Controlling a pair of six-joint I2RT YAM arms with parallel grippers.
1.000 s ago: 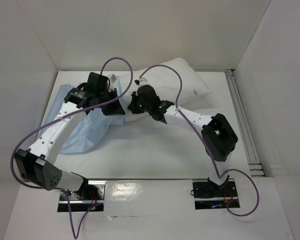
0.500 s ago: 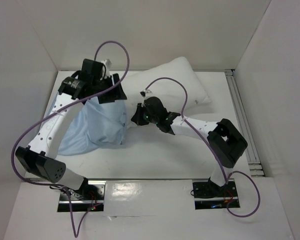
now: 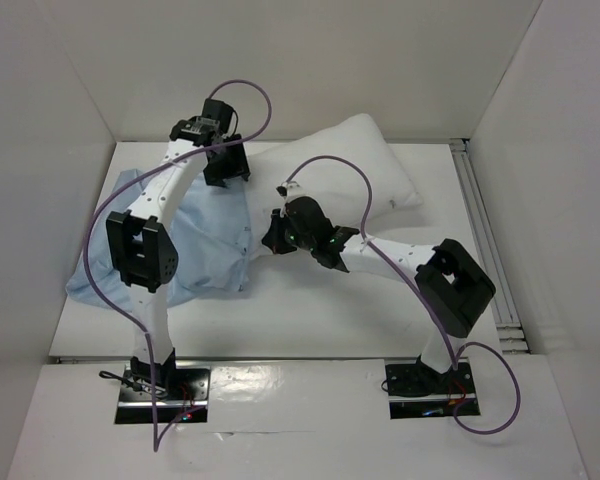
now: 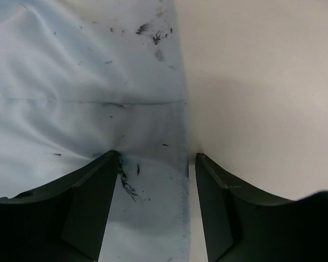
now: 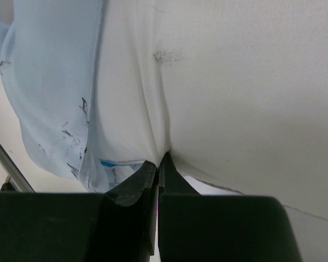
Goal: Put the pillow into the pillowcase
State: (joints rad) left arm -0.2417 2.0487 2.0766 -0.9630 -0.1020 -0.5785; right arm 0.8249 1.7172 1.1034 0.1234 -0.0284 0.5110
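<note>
The plump white pillow (image 3: 365,165) lies at the back of the table, its left end reaching into the mouth of the light blue pillowcase (image 3: 205,250), which is spread flat to the left. My right gripper (image 3: 273,232) is shut on a pinch of the pillow's fabric (image 5: 235,82) next to the pillowcase's edge (image 5: 49,82); the jaws (image 5: 161,159) meet on the white cloth. My left gripper (image 3: 227,170) hovers at the pillowcase's far edge, open (image 4: 156,157), with the speckled blue hem (image 4: 153,191) lying between its fingers and the pillow (image 4: 262,82) to the right.
White walls enclose the table on three sides. A metal rail (image 3: 485,240) runs along the right edge. Purple cables (image 3: 340,175) loop over both arms. The arm bases (image 3: 160,385) sit at the near edge.
My left gripper opened and let go of the pillowcase, then swung toward the back. The blue cloth dropped and spread flat. The right gripper shifted slightly toward me, still pinching the pillow.
</note>
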